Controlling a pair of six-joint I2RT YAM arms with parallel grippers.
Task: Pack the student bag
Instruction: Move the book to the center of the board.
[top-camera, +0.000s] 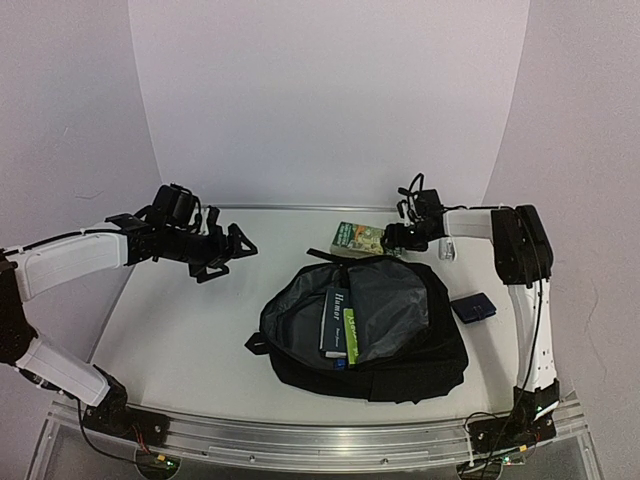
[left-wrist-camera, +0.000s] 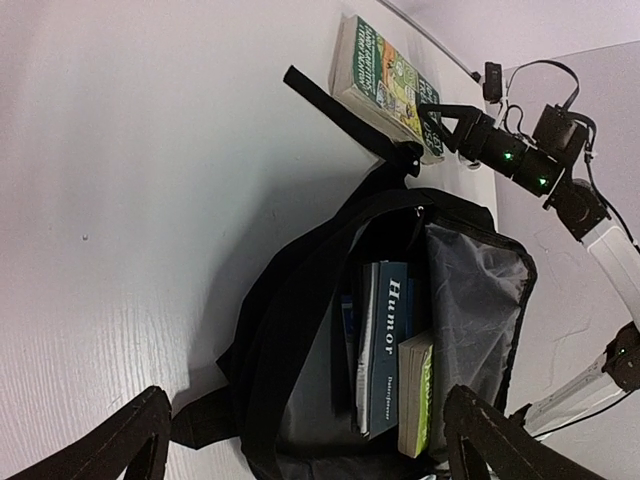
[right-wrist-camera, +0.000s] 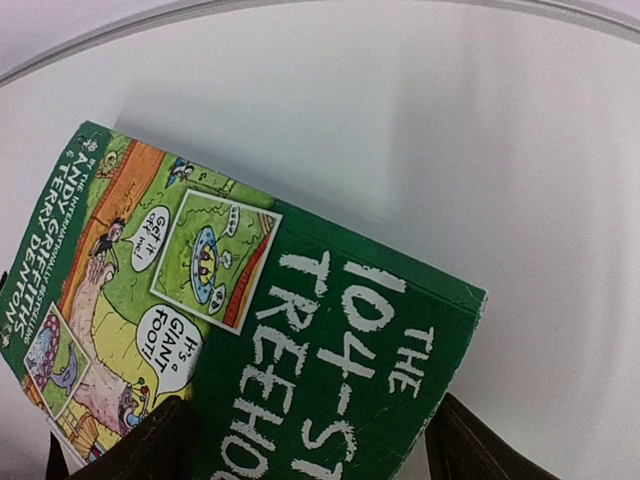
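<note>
Student bag (top-camera: 425, 360) lies unzipped on the near middle of the table (top-camera: 190, 320), soft and slack.
I judge it will sag and drag, weighted by the Humor book (left-wrist-camera: 385, 340) inside, so I'd grip its stitched rim or top loop. My left gripper (top-camera: 232, 256) hangs wide and empty beside it. My right gripper (top-camera: 390, 238) straddles the green book (right-wrist-camera: 300, 350) just behind the bag; it is not clamped.
</note>
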